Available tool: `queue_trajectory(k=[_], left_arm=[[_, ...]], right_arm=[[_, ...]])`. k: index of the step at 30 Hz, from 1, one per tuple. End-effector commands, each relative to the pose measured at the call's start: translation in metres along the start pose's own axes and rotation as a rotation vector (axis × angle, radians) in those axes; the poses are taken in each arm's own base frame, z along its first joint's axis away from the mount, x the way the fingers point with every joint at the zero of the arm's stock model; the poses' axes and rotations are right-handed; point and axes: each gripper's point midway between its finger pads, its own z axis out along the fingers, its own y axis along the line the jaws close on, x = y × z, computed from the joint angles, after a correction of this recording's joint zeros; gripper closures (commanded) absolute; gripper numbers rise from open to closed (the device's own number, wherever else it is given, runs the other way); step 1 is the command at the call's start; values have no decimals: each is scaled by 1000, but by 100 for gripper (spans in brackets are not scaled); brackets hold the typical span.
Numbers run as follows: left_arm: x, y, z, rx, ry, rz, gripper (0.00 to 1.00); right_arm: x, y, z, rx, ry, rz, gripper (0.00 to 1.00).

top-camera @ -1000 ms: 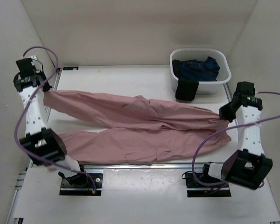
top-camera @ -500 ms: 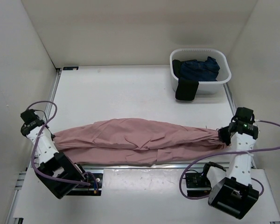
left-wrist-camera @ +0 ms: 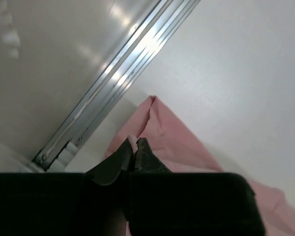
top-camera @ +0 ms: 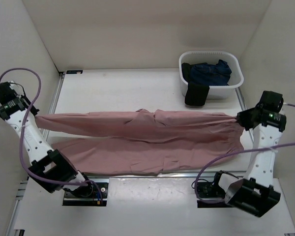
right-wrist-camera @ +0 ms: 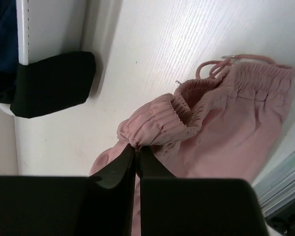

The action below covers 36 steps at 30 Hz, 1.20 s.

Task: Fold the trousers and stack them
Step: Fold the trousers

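White table (top-camera: 137,86), walled enclosure. Item: dusty-pink trousers (top-camera: 147,140), stretched lengthwise across the near half, waist at right, leg ends at left.

Left gripper (left-wrist-camera: 134,147): fingers pressed together, pinching the far leg's hem near the aluminium rail (left-wrist-camera: 113,83).

Right gripper (right-wrist-camera: 136,148): fingers closed, pinching the gathered waistband (right-wrist-camera: 187,110). The drawstring (right-wrist-camera: 246,58) lies loose on the table. The near leg lies flat.

Far right: white tub (top-camera: 223,92) holding a navy garment (top-camera: 209,71), with a black garment (top-camera: 196,94) draped over its rim.

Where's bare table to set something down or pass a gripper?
Free: far table strip between back wall and the trousers, left of the white bin. Crowded: near half under trousers stretched between left gripper and right gripper; bin fills far-right corner.
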Motion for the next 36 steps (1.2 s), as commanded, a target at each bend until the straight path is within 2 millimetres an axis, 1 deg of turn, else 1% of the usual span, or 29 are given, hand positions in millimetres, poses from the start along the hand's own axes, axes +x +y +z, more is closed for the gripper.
queue_trajectory(k=[1,2,3,4,5,7,8,9,10,11,12,14,15,16,18,21,23,25,26,27,28,29,30,31,32,33,34,35,36], left_arm=[[19,25,-19,-109,-29,-4,86],[43,31,-6,-140,7,-3,86],[55,39,-5,-172,12,-12,86],[66,44,-5,-190,23,-18,86],[90,54,-4,-222,53,-35,86],[110,63,-2,-245,76,-59,86],[118,74,-4,-274,77,-91,86],[139,80,1,-289,127,-110,86],[147,87,3,-305,142,-130,86],[155,100,4,-337,147,-169,86],[170,105,8,-352,175,-190,86],[181,114,13,-372,197,-218,86],[187,116,17,-375,226,-228,86],[194,116,20,-372,250,-230,86],[199,120,22,-384,277,-237,86],[199,120,22,-384,277,-237,86],[199,120,22,-384,277,-237,86],[199,120,22,-384,277,-237,86],[205,118,23,-382,291,-238,86],[207,118,22,-382,290,-238,86],[216,115,22,-378,317,-239,84],[215,117,20,-389,308,-238,67],[225,114,18,-384,344,-239,60],[220,111,15,-368,336,-242,50],[216,108,13,-348,335,-245,43],[208,102,7,-318,325,-250,33],[210,91,-3,-272,369,-261,25],[178,80,-11,-195,291,-267,19],[166,73,-18,-153,274,-271,14]], right_arm=[[-3,-42,-4,111,-101,19,100],[4,-50,-2,120,-93,34,100],[6,-59,-6,120,-119,54,100],[13,-66,-3,126,-115,80,100],[24,-85,5,177,-97,102,100],[31,-99,2,191,-129,142,100],[37,-111,4,225,-127,155,100],[42,-121,-2,243,-141,167,100],[43,-128,-4,265,-156,180,100],[47,-139,-3,297,-172,216,100],[46,-152,-9,332,-220,233,100],[45,-162,-9,351,-267,279,100],[49,-170,-5,372,-265,275,100],[49,-169,-2,365,-272,287,100],[56,-173,7,391,-231,283,100],[59,-173,15,433,-189,285,100],[56,-177,16,456,-204,279,100],[47,-173,11,446,-241,298,100],[46,-177,9,467,-256,292,94],[44,-178,6,469,-271,301,77],[44,-178,6,469,-272,302,55],[43,-179,5,475,-276,288,21],[41,-177,3,468,-278,274,13],[33,-169,-1,440,-290,227,7],[23,-157,0,393,-309,198,3],[14,-145,-2,353,-320,162,1],[8,-136,-2,333,-302,69,1],[-7,-107,-9,234,-318,38,1],[-10,-91,-11,185,-305,-15,4]])
